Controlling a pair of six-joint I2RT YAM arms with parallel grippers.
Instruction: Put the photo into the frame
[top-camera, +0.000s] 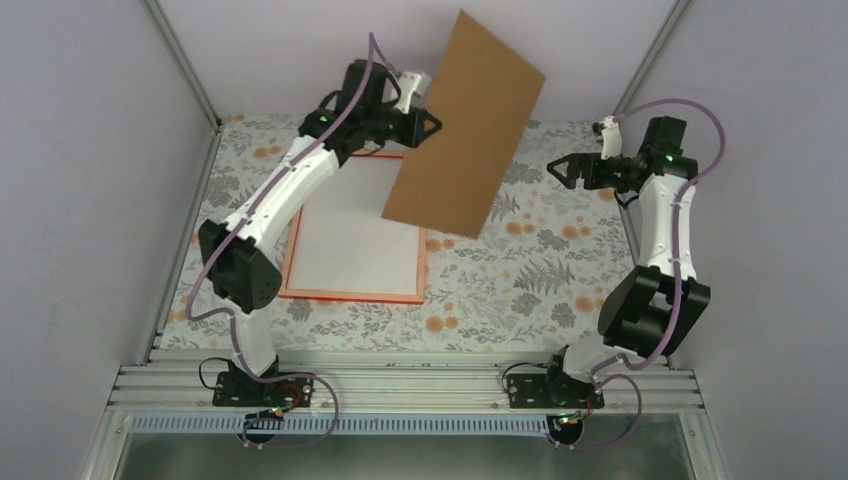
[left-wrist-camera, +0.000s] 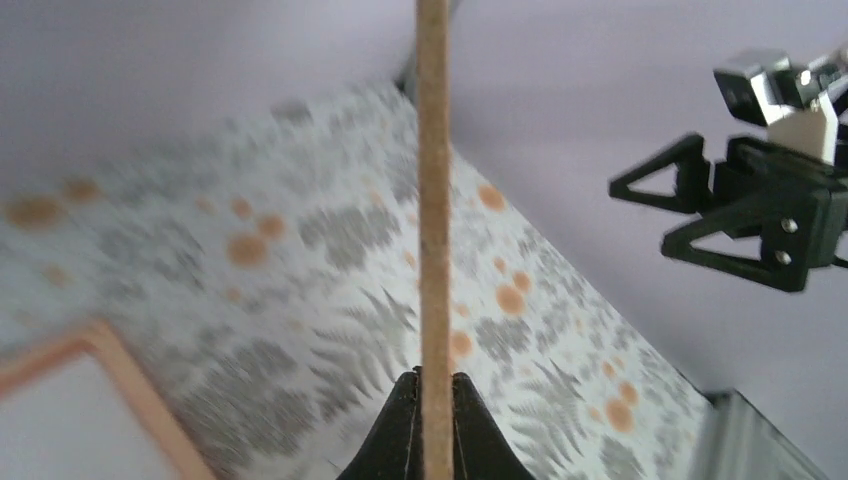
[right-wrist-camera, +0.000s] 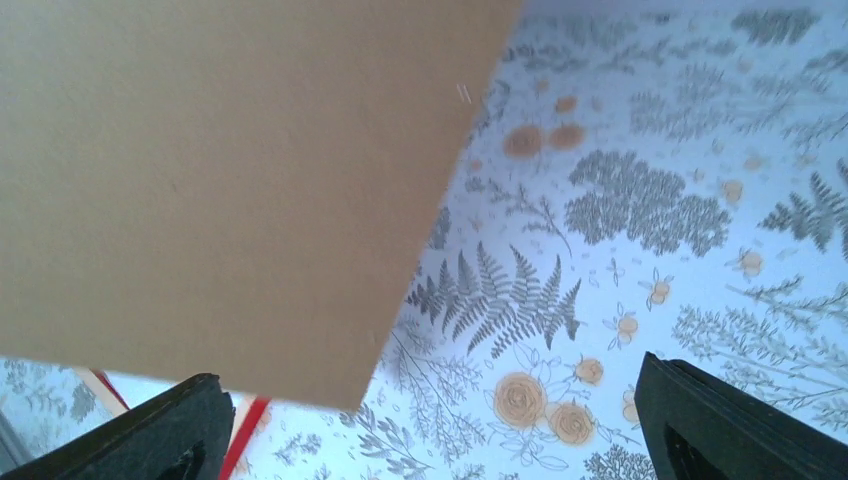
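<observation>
The frame (top-camera: 350, 296) lies flat on the floral tabletop (top-camera: 500, 290), on its left half and nearest the arm bases, with the left arm reaching over its left edge. Its thin rim shows orange-red, and a plain white sheet (top-camera: 355, 235) fills the opening. No printed side is showing, so I cannot tell whether this is the photo's back.

Farther back and to the right, the right end effector (top-camera: 560, 172) hovers above the tabletop with its fingers spread wide and nothing between them. It points toward the brown backing board (top-camera: 465, 125) but is clear of it.

Farthest back, the left end effector (top-camera: 428, 125) is pressed together on the board's left edge, pinching it. In the left wrist view the thin board stands edge-on, straight up from between the two fingertips. The board is lifted off the tabletop and tilted. Its lower part hangs over the frame's far right corner, and its upper corner stands against the back wall.
</observation>
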